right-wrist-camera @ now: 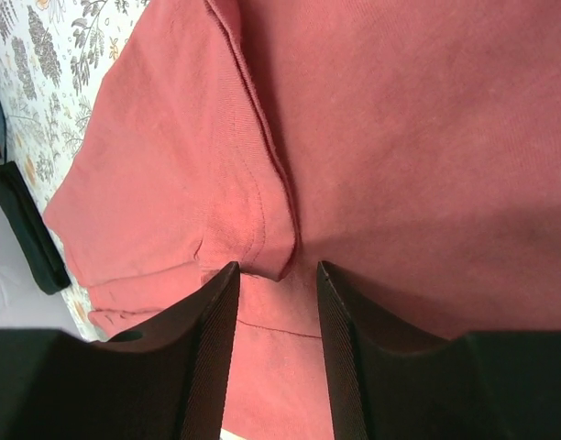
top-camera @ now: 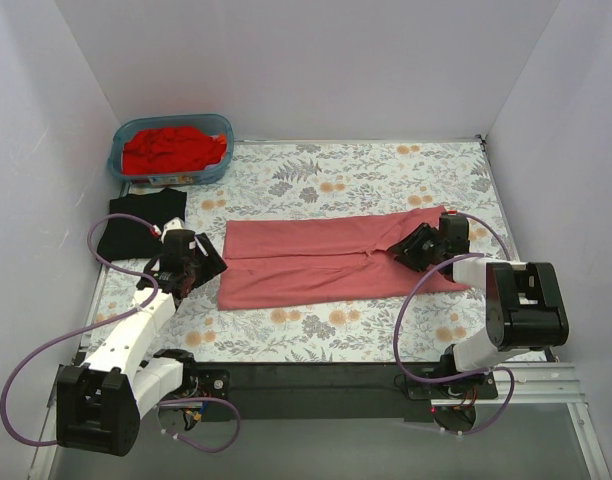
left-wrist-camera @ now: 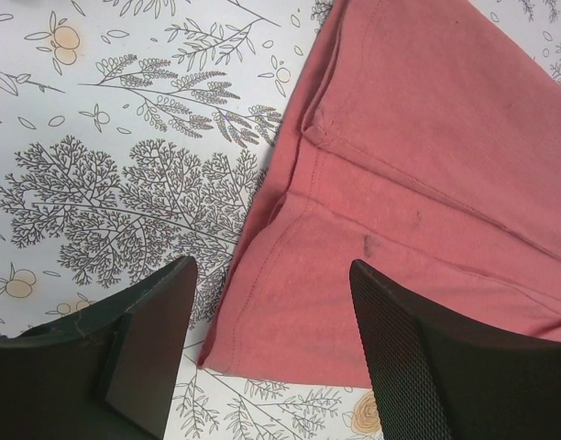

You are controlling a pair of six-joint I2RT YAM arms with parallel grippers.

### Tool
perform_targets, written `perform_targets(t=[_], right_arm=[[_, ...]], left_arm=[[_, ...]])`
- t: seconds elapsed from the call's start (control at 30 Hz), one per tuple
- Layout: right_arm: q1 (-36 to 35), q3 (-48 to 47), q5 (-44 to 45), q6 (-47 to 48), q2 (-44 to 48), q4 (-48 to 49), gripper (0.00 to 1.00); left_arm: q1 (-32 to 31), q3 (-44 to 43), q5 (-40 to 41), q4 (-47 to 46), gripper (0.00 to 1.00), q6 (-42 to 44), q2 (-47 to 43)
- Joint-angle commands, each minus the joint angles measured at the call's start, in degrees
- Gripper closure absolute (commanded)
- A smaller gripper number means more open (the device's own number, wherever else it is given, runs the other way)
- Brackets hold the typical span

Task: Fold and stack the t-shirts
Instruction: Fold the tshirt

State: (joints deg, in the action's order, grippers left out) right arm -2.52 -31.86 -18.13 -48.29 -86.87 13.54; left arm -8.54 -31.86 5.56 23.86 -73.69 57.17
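the salmon-pink t-shirt (top-camera: 306, 262) lies mid-table, folded lengthwise into a long band with seams and hems showing. the left gripper (left-wrist-camera: 271, 275) hangs part open at its left end. the right gripper (right-wrist-camera: 276, 275) is parted over a raised fold near the sleeve. a folded black t-shirt (top-camera: 141, 220) lies far left.

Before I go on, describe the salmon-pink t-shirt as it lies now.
The salmon-pink t-shirt looks like knit cloth. It is folded lengthwise into a long band and lies flat across the middle of the floral cover. Stitched hems and a few small dark specks show near its left end, where the open left tool hovers over the hem corner. The open right tool is over a raised fold at its right end.
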Motion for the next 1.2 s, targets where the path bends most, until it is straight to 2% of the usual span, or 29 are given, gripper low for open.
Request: perform_targets(t=[0.0,0.27,0.43,0.47,0.7,0.93,1.17], right_arm=[[-0.99,-1.80,-0.15,-0.13,-1.55,1.40,0.55],[-1.25,-1.54,0.82,0.48,-0.76,1.40,0.74],[-1.26,-1.63,0.99,0.66,0.47,1.40,0.91],[-1.25,-1.54,0.90,0.66,0.91,1.31,0.99],[-2.31,-0.93,0.81,-1.01,3.72,1.31,0.99],[-6.61,1.88,6.43,-5.49,8.90,0.26,0.99],[-10.48,2.68,12.06,-7.69,9.97,-2.20,0.99]], left_arm=[[-0.43,-0.40,1.38,-1.09,0.34,0.83,-0.92],[-0.61,-0.40,1.47,-1.09,0.34,0.74,-0.92],[-0.61,-0.40,1.38,-1.18,0.35,0.92,-0.92],[-0.69,-0.40,1.38,-1.09,0.35,0.83,-1.00],[-0.69,-0.40,1.38,-1.18,0.35,0.92,-1.18],[-0.78,-0.31,1.38,-1.18,0.35,0.92,-1.27],[-0.78,-0.31,1.29,-1.18,0.35,0.92,-1.27]])
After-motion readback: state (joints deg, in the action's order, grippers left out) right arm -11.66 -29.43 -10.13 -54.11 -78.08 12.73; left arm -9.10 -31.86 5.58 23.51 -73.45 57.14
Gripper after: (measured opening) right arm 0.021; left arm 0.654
